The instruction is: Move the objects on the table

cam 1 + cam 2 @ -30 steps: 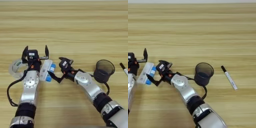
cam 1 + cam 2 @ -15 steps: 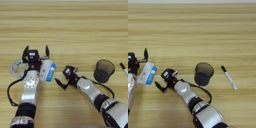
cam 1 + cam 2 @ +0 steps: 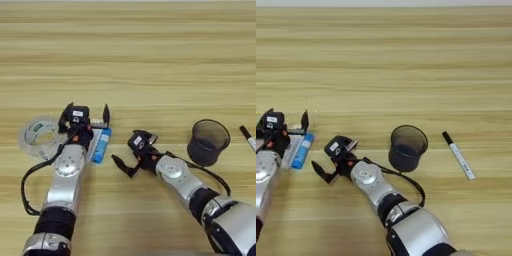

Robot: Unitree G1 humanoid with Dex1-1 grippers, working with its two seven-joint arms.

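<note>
Right of the blue tube point(image 3: 101, 145), the right gripper point(image 3: 131, 161) has withdrawn, open and empty; the tube is released beside the open left gripper point(image 3: 86, 111)

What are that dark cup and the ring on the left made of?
The cup looks like black wire mesh, likely metal: light shows through its wall. The ring looks like clear glossy plastic tape: the table shows through it.

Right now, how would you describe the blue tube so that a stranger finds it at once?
Look at the near left part of the wooden table, where the left gripper hovers. The blue tube lies flat just beside it, right of the clear tape roll. It is the only blue thing.
</note>
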